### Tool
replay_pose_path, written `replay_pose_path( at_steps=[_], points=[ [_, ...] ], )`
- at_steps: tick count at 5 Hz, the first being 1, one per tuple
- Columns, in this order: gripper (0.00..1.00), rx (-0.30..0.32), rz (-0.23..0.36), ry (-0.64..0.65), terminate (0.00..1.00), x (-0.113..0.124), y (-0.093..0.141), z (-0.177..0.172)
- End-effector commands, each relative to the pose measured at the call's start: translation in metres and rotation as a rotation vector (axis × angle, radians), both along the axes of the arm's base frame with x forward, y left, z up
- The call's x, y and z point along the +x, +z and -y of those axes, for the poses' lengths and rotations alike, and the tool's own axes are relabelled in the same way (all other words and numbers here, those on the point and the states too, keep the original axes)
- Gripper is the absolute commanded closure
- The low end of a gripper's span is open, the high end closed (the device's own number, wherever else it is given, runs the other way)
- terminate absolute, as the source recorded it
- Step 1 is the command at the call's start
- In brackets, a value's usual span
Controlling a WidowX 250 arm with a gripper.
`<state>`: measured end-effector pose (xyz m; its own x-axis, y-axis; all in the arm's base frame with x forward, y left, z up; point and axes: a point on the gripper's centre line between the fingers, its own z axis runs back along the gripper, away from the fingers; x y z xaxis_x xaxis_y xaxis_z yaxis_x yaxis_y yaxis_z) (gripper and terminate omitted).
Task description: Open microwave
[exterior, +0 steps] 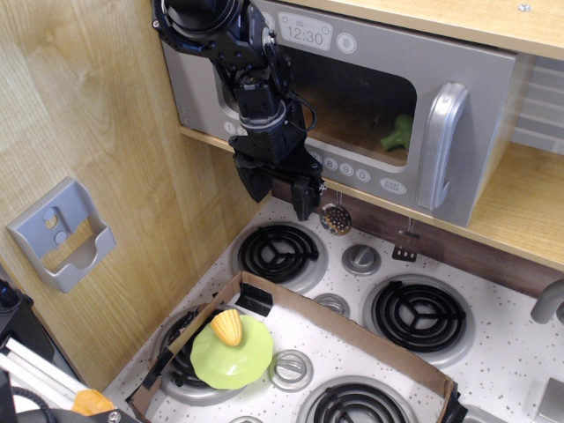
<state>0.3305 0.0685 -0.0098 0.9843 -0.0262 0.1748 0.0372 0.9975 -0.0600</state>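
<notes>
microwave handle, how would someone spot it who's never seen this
Find the grey microwave on the wooden shelf above the stove. At the right edge of its dark window stands the handle, a chunky silver upright bar, far bigger than the small round white buttons below the window.

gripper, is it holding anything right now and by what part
Nothing is held. The gripper hangs open and empty in front of the microwave, away from its handle.

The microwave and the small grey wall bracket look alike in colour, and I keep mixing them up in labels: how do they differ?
The microwave is large, sits on a wooden shelf, and has a tinted window, a clock reading 12:30 and a silver handle. The bracket is small, fixed to the wooden side panel, and is an open holder with two holes in its back. The gripper hangs just below the microwave, far from the bracket. Both are grey plastic.
</notes>
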Motion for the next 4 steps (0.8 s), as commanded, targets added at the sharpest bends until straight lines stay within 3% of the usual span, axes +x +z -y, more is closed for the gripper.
replay_pose_path(
  at_steps=[1,2,4],
  points=[
    [0.00,0.000,0.000,0.000,0.00,0.000,0.000,0.000],
    [0.00,-0.019,0.026,0.033,0.00,-0.020,0.014,0.018],
    [0.00,0.011,0.085,0.108,0.00,-0.059,0.026,0.056]
  ],
)
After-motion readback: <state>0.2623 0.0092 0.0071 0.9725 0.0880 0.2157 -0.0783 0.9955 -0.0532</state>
